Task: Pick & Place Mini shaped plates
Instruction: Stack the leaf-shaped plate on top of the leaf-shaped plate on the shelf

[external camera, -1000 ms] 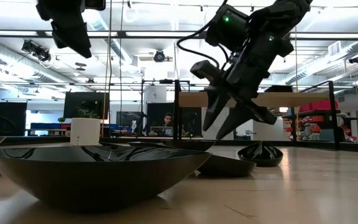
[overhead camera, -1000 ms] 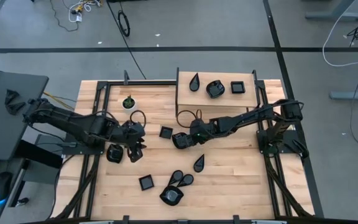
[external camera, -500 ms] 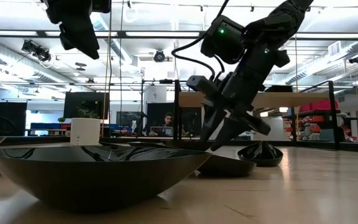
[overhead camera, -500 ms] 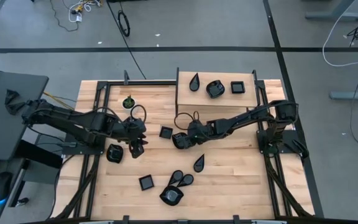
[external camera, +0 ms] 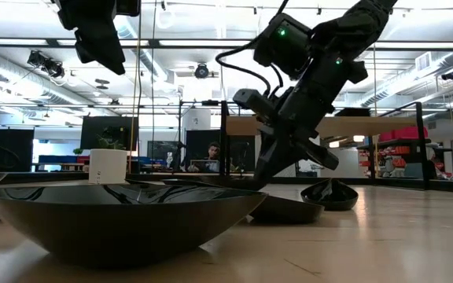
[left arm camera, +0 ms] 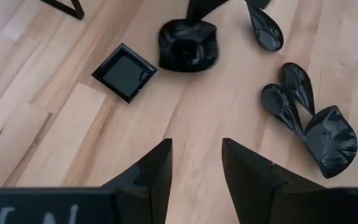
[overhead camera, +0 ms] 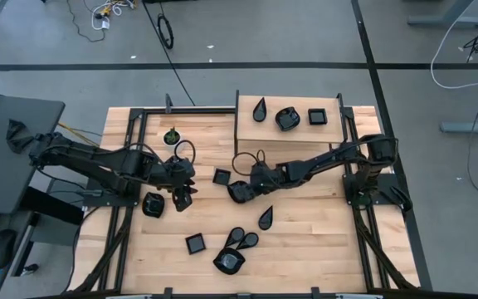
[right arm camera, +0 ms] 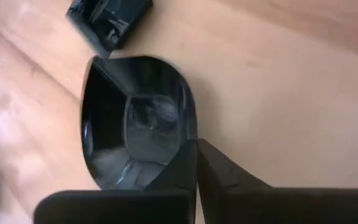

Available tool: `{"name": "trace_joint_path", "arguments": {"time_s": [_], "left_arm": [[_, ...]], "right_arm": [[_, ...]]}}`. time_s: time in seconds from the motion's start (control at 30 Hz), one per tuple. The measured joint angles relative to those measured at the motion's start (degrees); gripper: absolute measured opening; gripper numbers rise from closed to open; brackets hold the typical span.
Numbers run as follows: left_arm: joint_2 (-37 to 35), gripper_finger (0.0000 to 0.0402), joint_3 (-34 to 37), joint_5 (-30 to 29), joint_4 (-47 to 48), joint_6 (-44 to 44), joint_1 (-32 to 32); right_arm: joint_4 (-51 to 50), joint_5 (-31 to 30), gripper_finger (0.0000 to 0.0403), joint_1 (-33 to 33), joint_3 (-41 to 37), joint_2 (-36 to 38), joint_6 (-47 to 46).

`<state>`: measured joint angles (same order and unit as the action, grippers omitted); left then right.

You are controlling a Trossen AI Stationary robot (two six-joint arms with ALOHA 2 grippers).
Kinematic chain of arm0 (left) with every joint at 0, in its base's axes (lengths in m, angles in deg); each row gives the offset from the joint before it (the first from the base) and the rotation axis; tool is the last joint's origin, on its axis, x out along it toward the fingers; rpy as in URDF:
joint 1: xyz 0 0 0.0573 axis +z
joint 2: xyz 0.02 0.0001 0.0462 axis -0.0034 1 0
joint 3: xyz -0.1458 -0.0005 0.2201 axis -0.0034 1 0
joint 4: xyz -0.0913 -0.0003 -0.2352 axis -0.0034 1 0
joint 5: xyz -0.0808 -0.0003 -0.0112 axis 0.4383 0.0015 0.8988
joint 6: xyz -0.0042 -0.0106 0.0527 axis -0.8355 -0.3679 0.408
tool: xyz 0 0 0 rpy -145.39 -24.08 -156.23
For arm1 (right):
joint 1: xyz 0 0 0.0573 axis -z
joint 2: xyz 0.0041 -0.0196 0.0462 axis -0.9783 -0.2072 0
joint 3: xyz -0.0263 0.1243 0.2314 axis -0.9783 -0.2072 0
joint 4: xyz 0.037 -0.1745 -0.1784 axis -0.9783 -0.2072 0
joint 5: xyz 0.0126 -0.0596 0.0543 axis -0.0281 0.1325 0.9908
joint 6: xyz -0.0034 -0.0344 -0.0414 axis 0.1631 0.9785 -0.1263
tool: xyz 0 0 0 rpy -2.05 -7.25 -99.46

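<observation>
Several glossy black mini shaped plates lie on the wooden table (overhead camera: 322, 249). My right gripper (overhead camera: 244, 189) reaches in from the right, shut on a rounded plate (overhead camera: 236, 193) near the table's middle; this plate also shows in the right wrist view (right arm camera: 135, 124) and the low view (external camera: 285, 208). A square plate (overhead camera: 221, 176) lies just left of it. My left gripper (overhead camera: 181, 198) hovers open above bare wood with nothing between its fingers (left arm camera: 160, 168), beside another rounded plate (overhead camera: 153, 203). My right gripper pinches the rounded plate's rim (right arm camera: 190, 134) on its right-hand side, one finger inside the bowl and one outside. The fingers slant down from the table's right. The plate's underside rests on the table (external camera: 289, 216).
A raised shelf (overhead camera: 247, 133) at the back holds a teardrop, a rounded and a square plate. A small white pot with a plant (overhead camera: 171, 137) stands far left. More plates lie near the front: a teardrop (overhead camera: 265, 218), a square (overhead camera: 195, 243), two teardrops (overhead camera: 241, 239), a rounded one (overhead camera: 230, 262).
My right gripper has moved down and toward the table's left onto the rounded plate and has shut on its rim; the plate has stayed on the table. My left gripper has shifted slightly toward the right and stayed open.
</observation>
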<state>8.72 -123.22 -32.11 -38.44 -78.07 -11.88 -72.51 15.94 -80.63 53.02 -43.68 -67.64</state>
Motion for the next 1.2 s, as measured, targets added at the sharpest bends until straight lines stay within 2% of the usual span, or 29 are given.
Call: {"name": "trace_joint_path", "arguments": {"time_s": [0.27, 0.37, 0.47, 0.6, 0.7, 0.77, 0.87, 1.07, 1.2], "left_arm": [[0.0, 0.0144, 0.0, -0.2, 0.1, 0.0, 0.0], [0.0, 0.0144, 0.0, -0.7, 0.0, 0.0, 0.0], [0.0, 0.0144, 0.0, -1.3, 0.0, 0.1, 0.0], [0.0, 0.0144, 0.0, -1.7, -0.9, 0.3, 0.0], [0.0, 0.0144, 0.0, -2.0, -1.8, 1.3, 0.2], [0.0, 0.0144, 0.0, -2.0, -2.0, 2.0, 0.7], [0.0, 0.0144, 0.0, -2.1, -2.3, 2.8, 1.4], [0.0, 0.0144, 0.0, -1.9, -2.3, 3.0, 2.0], [0.0, 0.0144, 0.0, -1.8, -2.3, 3.0, 2.0]], "right_arm": [[-1.8, -0.2, 0.0003, -6.1, 0.0, 5.1, -9.7], [-3.0, -4.0, 0.0002, -9.1, 0.0, 10.3, -15.1], [-4.6, -15.3, 0.0001, -12.2, 0.0, 17.4, -22.2], [-8.1, -38.1, 0.0001, -14.4, 0.0, 26.8, -30.1], [-13.3, -53.0, 0.0001, -13.1, 0.0, 31.7, -34.5], [-17.5, -59.3, 0.0001, -10.5, 0.0, 33.6, -38.8], [-21.3, -60.4, 0.0000, -4.2, 0.0, 34.5, -40.3], [-23.6, -52.6, 0.0000, 7.3, 0.0, 34.4, -35.3], [-29.2, -49.5, 0.0000, 10.7, 0.0, 33.8, -44.1]]}}
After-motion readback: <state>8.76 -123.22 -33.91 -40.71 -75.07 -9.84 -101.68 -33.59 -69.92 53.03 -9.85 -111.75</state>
